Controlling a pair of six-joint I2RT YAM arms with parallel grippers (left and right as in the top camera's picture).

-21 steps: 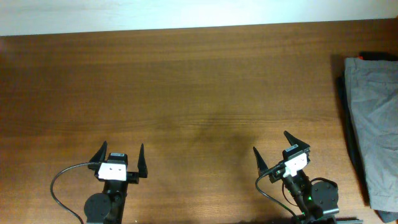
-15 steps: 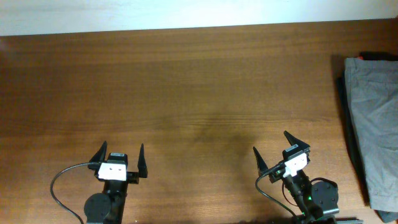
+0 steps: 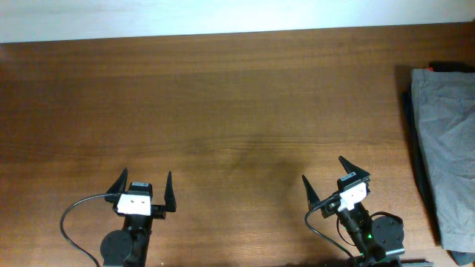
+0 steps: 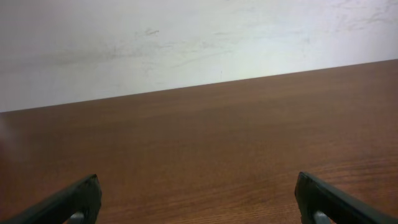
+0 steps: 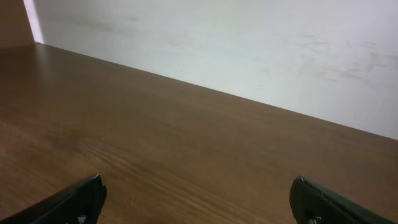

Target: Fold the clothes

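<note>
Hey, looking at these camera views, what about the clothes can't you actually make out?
Overhead: the grey garment is cut off by the right frame edge, so its full shape is unknown.
Overhead: only a thin strip of the dark garment shows; the grey one covers the rest.
Overhead: the red piece is a sliver at the grey one's far edge, too small to identify.
Both wrist views: no clothes in frame, only table and wall.

Clothes (image 3: 447,148) lie, seemingly stacked, rightmost on the table (image 3: 223,96).
</note>
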